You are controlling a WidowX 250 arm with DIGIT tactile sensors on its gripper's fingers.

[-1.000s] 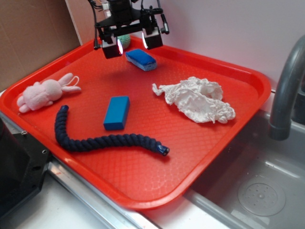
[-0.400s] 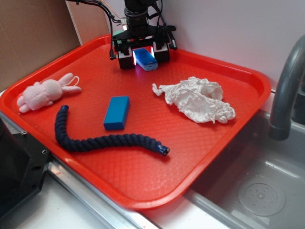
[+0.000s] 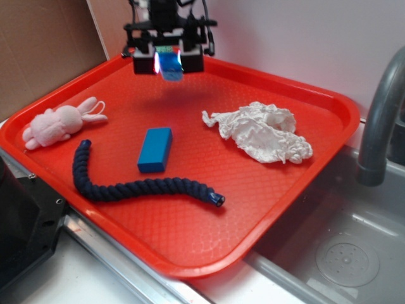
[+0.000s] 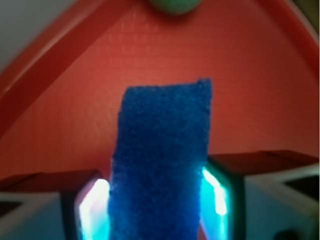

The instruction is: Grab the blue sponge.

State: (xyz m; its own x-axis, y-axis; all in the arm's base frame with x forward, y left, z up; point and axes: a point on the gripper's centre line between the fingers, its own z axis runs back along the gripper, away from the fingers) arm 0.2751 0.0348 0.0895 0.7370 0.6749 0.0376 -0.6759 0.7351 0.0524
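From the exterior view, the gripper [image 3: 169, 63] hangs above the far left corner of the red plastic tray [image 3: 278, 190], whose floor has a fine waffle pattern. Its two black fingers are pinching the blue sponge [image 3: 169, 65], which is lifted clear of the tray and throws a soft shadow below it. In the middle of the tray lies a smooth blue block [image 3: 155, 149] with sharp edges. Near it, toward the front, a dark navy twisted rope [image 3: 136, 183] curves like a thick cord. On the left lies a pink fluffy plush rabbit [image 3: 60, 121]. On the right there is a crumpled white cloth [image 3: 259, 132] with many wrinkles. A grey curved faucet [image 3: 380, 120] stands at the right, over a metal sink [image 3: 342, 253].

In the wrist view, the sponge [image 4: 160, 160] fills the centre, with a rough, grainy, bright blue surface and a nearly straight far end. The fingers [image 4: 222, 192] press on both its sides, and they glow cyan. A green round object [image 4: 174, 5], blurred, sits at the far edge of the tray [image 4: 75, 100].
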